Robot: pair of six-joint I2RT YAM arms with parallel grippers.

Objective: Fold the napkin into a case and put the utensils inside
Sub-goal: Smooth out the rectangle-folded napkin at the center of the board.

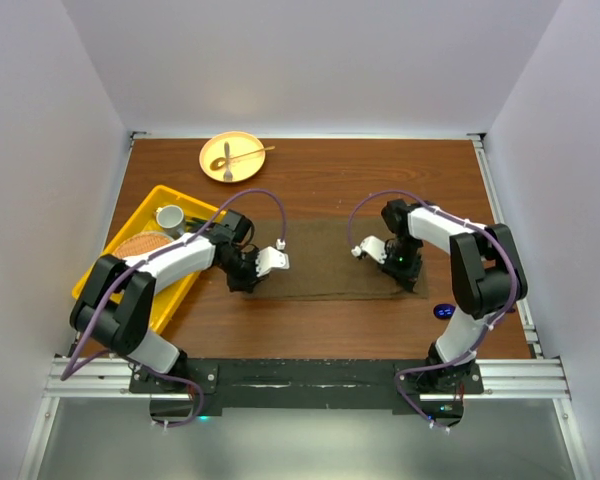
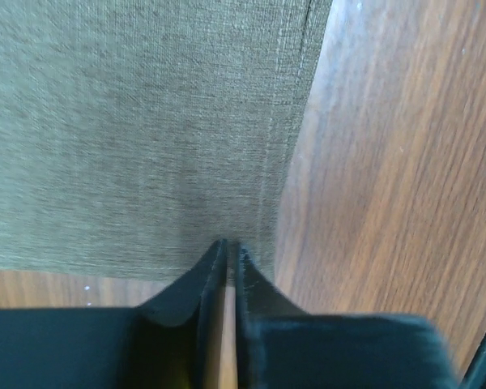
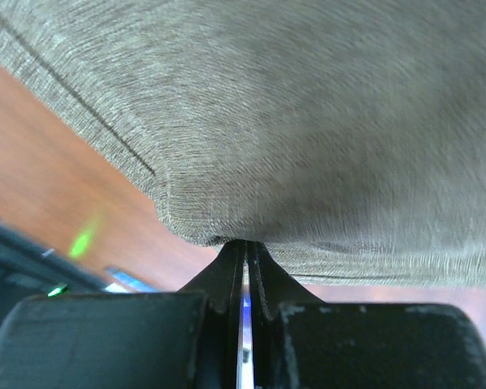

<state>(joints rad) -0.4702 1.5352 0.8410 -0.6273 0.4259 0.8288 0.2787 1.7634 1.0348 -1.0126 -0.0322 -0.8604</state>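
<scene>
1. Lying on the table (image 1: 330, 180), the napkin (image 1: 325, 262) looks folded into a long strip; by my judgement the case is unfinished.
2. The right gripper (image 3: 245, 243) pinches its near corner. The left gripper (image 2: 229, 243) shows a narrow slit at the edge, and I cannot tell whether it grips.
3. The spoon (image 1: 445, 311) lies outside; the cutlery on the plate (image 1: 242, 170) is too small to identify.

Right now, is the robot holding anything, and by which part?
The right fingers pinch the napkin by its edge near a corner. Whether the left fingers grip its other end cannot be told.
</scene>
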